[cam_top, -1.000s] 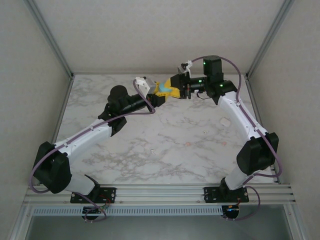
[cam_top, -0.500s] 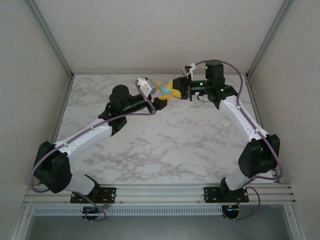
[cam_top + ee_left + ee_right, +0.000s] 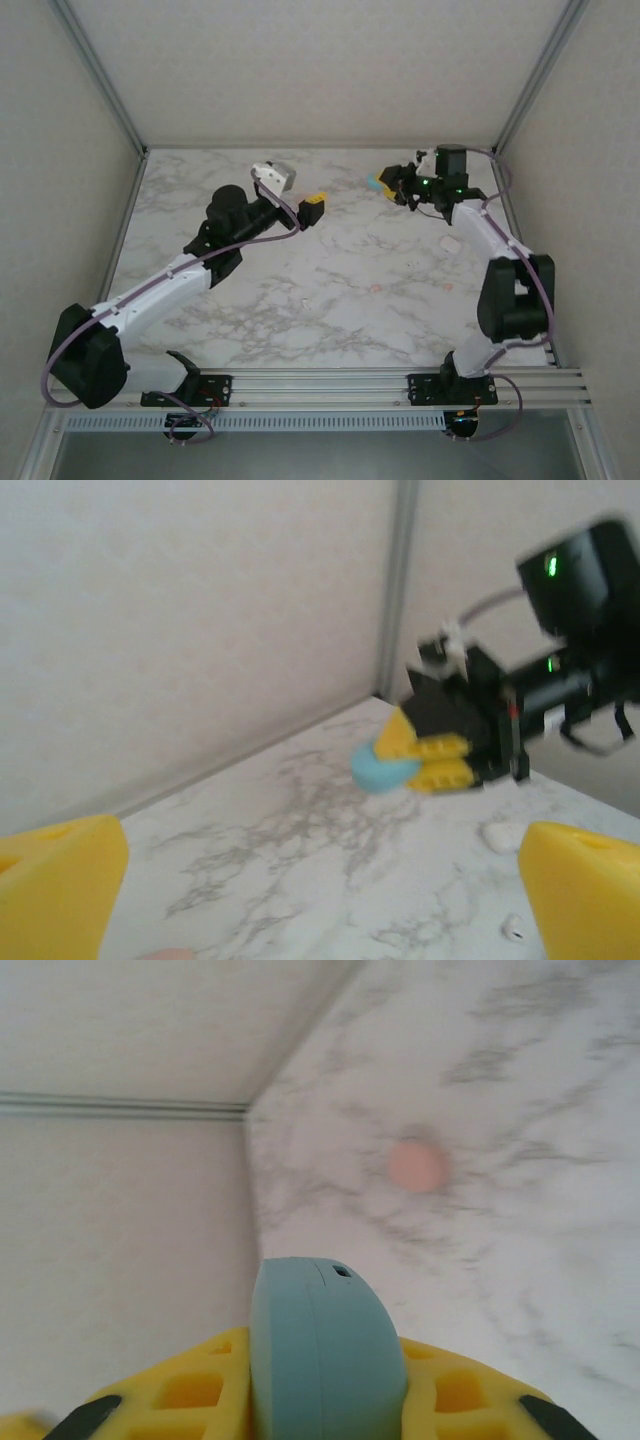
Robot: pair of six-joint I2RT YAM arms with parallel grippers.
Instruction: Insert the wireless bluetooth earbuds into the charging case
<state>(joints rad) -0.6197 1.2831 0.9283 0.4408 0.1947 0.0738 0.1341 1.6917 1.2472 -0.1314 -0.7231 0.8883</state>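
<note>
Pale panel walls (image 3: 300,70) box in a marble tabletop (image 3: 330,320). The hands, joined a second ago, have parted — left hand (image 3: 312,206) gaping and empty, right hand (image 3: 381,185) clamping the teal case (image 3: 325,1360) back right. Pink round spots lie mid-tabletop.

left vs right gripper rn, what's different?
Left gripper is wide open and empty; right gripper is shut on the teal charging case. Left gripper is over the far middle of the table; right gripper is nearer its far-right corner. Both have yellow fingers.
</note>
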